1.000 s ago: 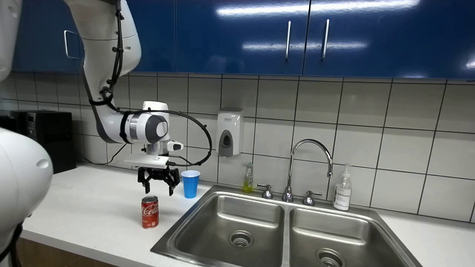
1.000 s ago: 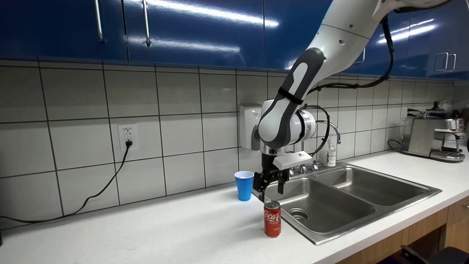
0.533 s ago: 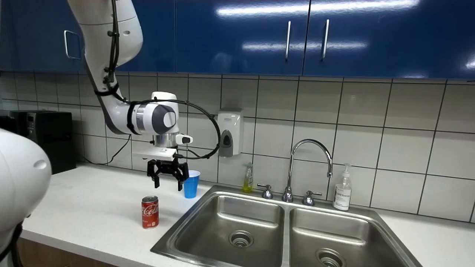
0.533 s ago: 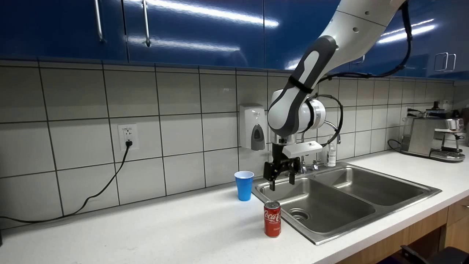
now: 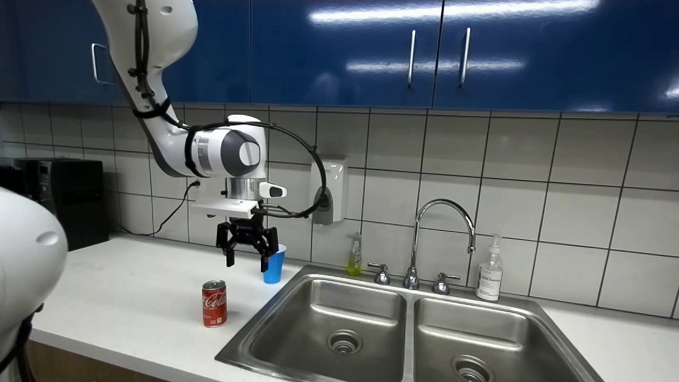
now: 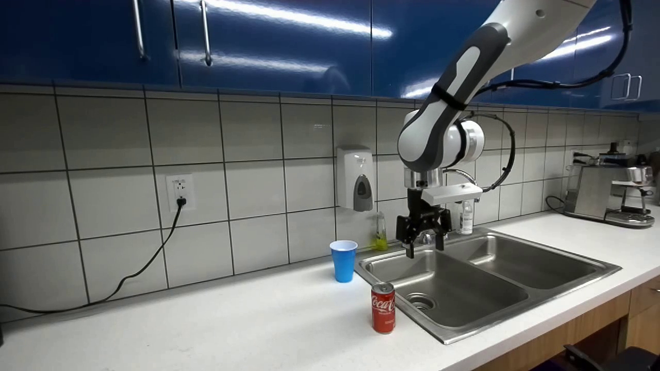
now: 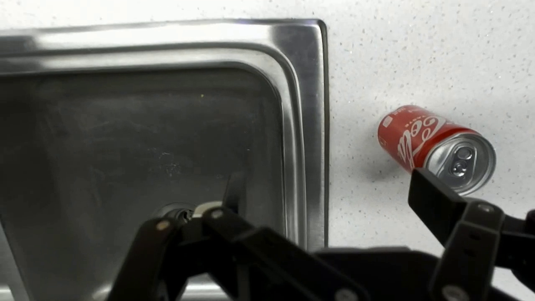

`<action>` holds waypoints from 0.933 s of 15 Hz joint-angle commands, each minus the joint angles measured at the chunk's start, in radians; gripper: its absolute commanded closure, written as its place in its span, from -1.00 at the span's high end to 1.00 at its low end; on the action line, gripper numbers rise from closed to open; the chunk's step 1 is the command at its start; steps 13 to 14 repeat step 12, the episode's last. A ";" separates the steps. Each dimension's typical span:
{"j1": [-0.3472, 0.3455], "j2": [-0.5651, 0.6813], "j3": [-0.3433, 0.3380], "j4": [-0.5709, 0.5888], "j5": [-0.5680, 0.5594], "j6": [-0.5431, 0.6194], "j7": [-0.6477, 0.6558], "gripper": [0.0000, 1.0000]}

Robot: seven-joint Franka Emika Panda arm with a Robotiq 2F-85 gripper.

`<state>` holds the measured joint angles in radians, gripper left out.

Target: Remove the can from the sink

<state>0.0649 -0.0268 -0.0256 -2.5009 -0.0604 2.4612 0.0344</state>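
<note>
The red Coca-Cola can [image 5: 215, 303] stands upright on the white speckled countertop [image 6: 206, 330], outside the stainless steel sink [image 5: 410, 339] and near its rim, with a strip of counter between the two. Looking down on it in the wrist view, I see its silvery top and pull tab, the edge of the lid partly hidden behind one of the gripper's fingers [image 7: 434, 202].

The black Robotiq gripper [image 5: 247, 263] hangs in the air at the end of the white-and-grey arm [image 6: 466, 72], higher than the can and well apart from it. It points downward, its two fingers spread wide from each other. In the wrist view the sink's edge runs through the gap between them, one finger showing against the nearer bowl, close to the drain [image 5: 345, 342], the other against the can. In an exterior view the gripper partly covers the blue plastic cup [image 5: 273, 269], which stands upright near the tiled wall [image 6: 258, 190].

The sink has two bowls side by side. A curved chrome faucet [image 5: 415, 244] rises behind them between two lever handles [image 5: 440, 284]. Along the back I also notice a spray bottle [image 5: 355, 260] with yellow-green liquid and a labelled pump bottle [image 5: 489, 278]. A white and grey soap dispenser [image 6: 355, 178] is fixed to the tiles below glossy blue cabinets [image 5: 339, 42]. Farther along the counter, beyond the sink, stands an espresso machine [image 6: 593, 193].
</note>
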 commanded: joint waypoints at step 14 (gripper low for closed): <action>-0.076 -0.131 -0.011 -0.076 -0.015 -0.070 0.021 1.00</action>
